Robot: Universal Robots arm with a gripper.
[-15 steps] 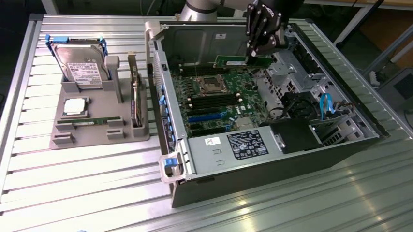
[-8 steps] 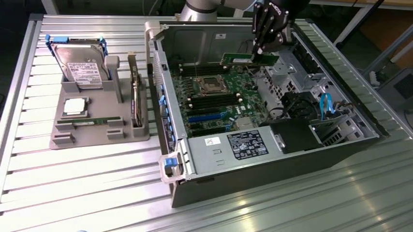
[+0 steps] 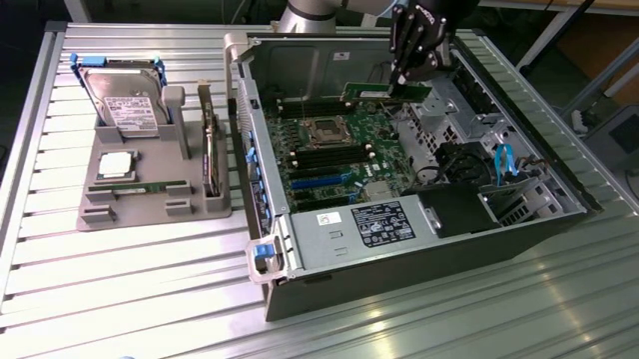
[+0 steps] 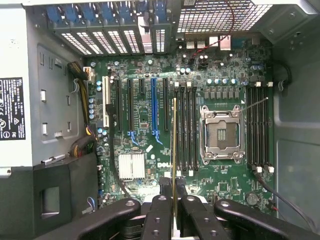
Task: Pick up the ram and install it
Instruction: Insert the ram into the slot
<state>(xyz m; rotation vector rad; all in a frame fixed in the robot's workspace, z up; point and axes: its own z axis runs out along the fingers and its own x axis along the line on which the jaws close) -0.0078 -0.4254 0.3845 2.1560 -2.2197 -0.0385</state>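
The slatted worktop (image 3: 120, 284) carries the open computer case (image 3: 399, 288); the arm (image 3: 310, 15) above it is cut off at the top of the exterior view. Inside lies the motherboard (image 3: 340, 161), its part toward the exterior view's right hidden under cables and a black shroud. On the exterior view's left a grey holder (image 3: 150, 213) keeps a hard drive (image 3: 125, 101). Our claw (image 3: 399, 81) hangs over the board, clamped on the ram (image 3: 384, 93), held on edge above the memory slots (image 4: 186, 127) beside the processor socket (image 4: 221, 135). From the wrist we see the stick edge-on, so its chips are hidden, and we cannot tell whether it touches a slot.
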